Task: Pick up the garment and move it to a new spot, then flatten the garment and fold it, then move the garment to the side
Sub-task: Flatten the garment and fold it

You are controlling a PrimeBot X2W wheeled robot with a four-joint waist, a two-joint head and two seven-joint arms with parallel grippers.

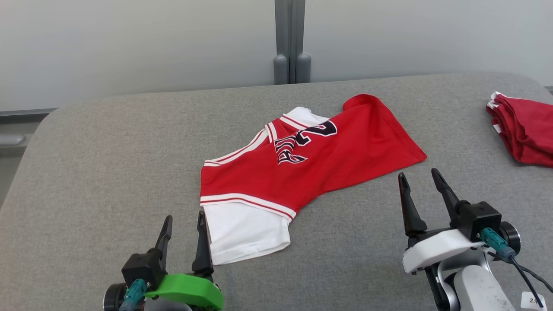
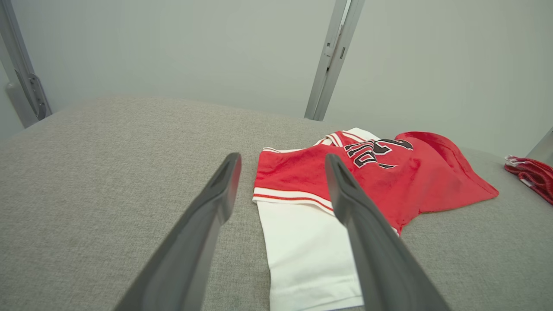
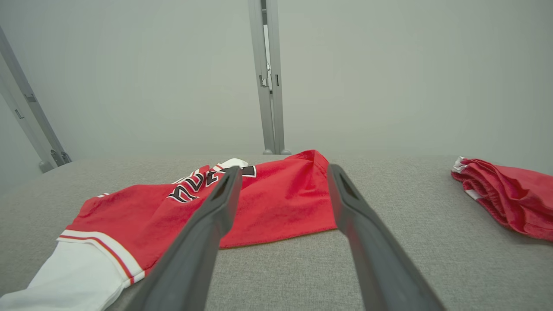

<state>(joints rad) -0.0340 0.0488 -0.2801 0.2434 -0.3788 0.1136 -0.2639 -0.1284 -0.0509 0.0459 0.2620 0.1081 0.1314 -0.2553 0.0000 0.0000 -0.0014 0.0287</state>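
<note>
Head view is showing the garment (image 1: 311, 172) lying crumpled midway across the grey pad (image 1: 108, 151). The left gripper (image 1: 185, 217) and right gripper (image 1: 418, 173) are standing wide, empty. Fabric is likely handling light and limp; pinch its white near edge and red hem corner.

the folded garment (image 1: 354, 149) hides part of its lettering (image 1: 288, 152).
</note>
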